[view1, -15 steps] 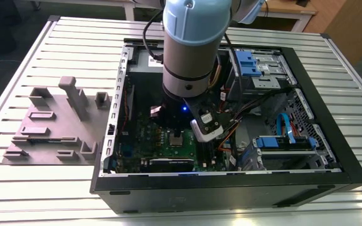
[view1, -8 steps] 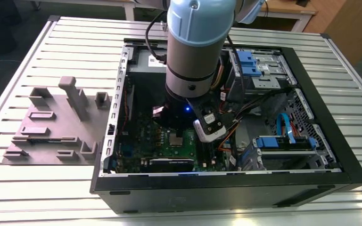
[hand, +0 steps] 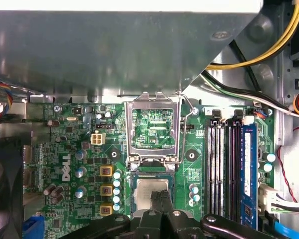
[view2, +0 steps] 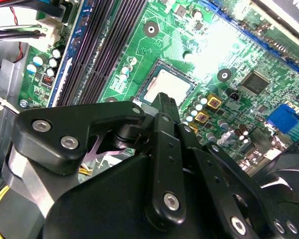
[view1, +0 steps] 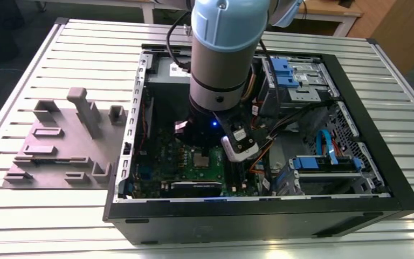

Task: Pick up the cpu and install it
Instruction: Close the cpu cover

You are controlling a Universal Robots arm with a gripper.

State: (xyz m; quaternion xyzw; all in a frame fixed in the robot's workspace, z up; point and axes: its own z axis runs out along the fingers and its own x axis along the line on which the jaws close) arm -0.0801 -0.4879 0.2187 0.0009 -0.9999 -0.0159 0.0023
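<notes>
The cpu (hand: 150, 187), a small silvery square chip, lies flat in the socket of the green board (hand: 70, 129). It also shows in the second wrist view (view2: 170, 83) and in the exterior view (view1: 201, 160). The socket's metal cover frame (hand: 153, 99) is swung open and stands up beside the chip, its wire lever (hand: 189, 110) raised. My gripper (hand: 159, 200) hangs just above the chip's near edge, its black fingers (view2: 165, 107) pressed together with nothing between them. Whether the tips touch the chip I cannot tell.
The large grey power box (hand: 114, 45) overhangs the board beside the socket. Memory slots (hand: 229, 164) and yellow, white and black cables (hand: 249, 64) run along one side. A black fan (view2: 284, 184) sits close by. A grey fixture block (view1: 63, 140) stands outside the case on the exterior view's left.
</notes>
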